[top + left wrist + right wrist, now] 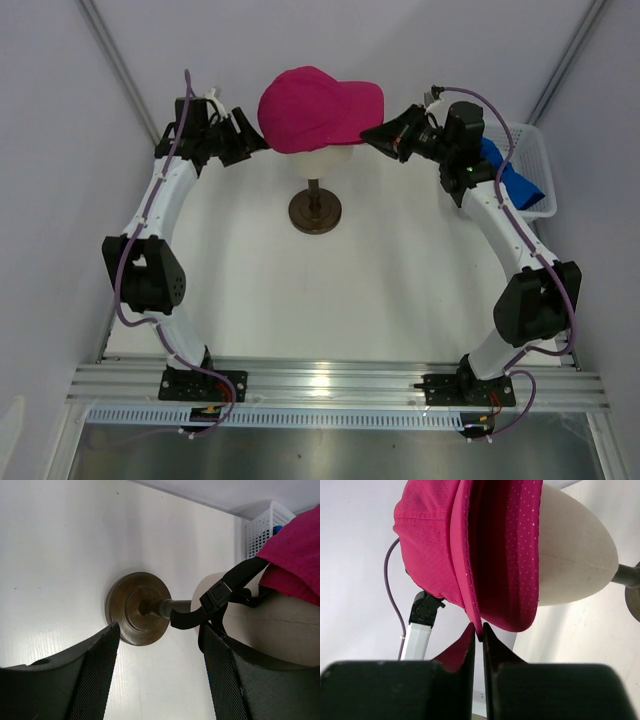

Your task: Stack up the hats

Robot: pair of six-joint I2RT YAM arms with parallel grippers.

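Note:
The magenta-pink hat [315, 108] sits on the cream mannequin head [327, 161], brim pointing right. My right gripper [368, 135] is shut on the edge of that brim; in the right wrist view the thin pink edge [475, 615] is pinched between the fingertips of the gripper [478, 630]. My left gripper [262, 143] hangs open at the back left of the hat, holding nothing. In the left wrist view the hat's black strap [220, 592] loops just past the right fingertip of the open gripper [160, 630]. The royal blue hat [515, 180] lies in the basket at the right.
The head stands on a dark pole with a round brown base [315, 212] at mid-table. The white mesh basket [537, 150] sits at the table's right edge behind the right arm. Grey walls close in the back and sides.

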